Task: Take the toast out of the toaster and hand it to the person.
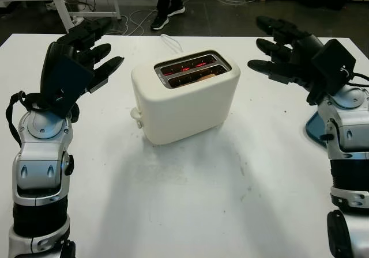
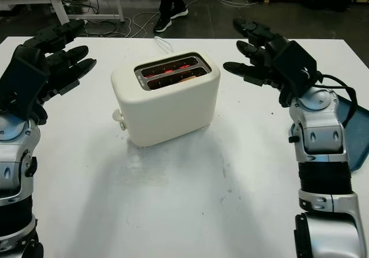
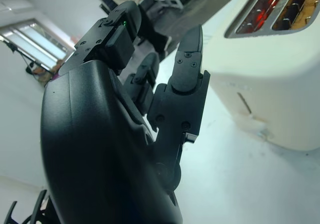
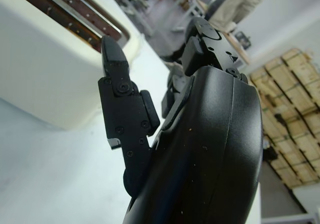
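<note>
You see the toast [image 1: 203,77] deep in the nearer slot of the toaster [image 1: 184,97], between your open left hand [image 1: 78,62] and open right hand [image 1: 288,53], both holding nothing

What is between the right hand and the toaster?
Nothing: bare white table separates the open right hand from the toaster, seen in the right eye view.

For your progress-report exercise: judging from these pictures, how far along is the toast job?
Nothing looks done yet: the toast sits low in the toaster, its slots glowing red. In hand: the left robot hand and right robot hand are open either side, not touching it. Left: lifting and handing over.
</note>
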